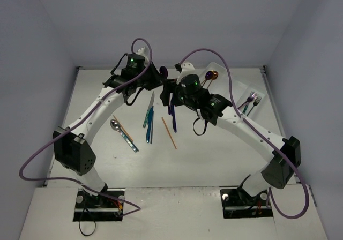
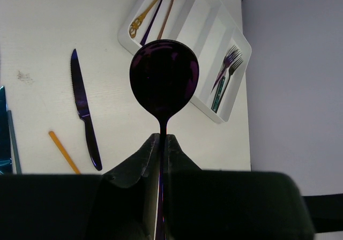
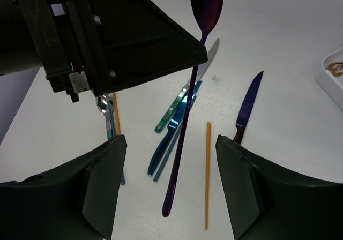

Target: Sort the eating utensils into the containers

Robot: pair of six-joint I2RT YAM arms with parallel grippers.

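Right wrist: your right gripper (image 3: 170, 146) gapes around the purple spoon (image 3: 185, 138); left gripper (image 2: 161, 141) clamps it, so early release could drop it.

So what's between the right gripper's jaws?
The handle of the purple spoon, held by the shut left gripper; the right wrist view shows it. The jaws stand open, clear of it.

I see left arm (image 1: 94, 114) and right arm (image 1: 252, 127): white tubular links, boxy black joint housings. Small dark screws (image 1: 101, 104) dot white links. Purple cable (image 1: 202, 49) loops along each arm. Green LED (image 1: 130, 60) lit on each wrist block. On left gripper (image 2: 162, 138) and right gripper (image 3: 170, 141): matte black wedge fingers (image 3: 102, 181). Black base plates (image 1: 99, 203).
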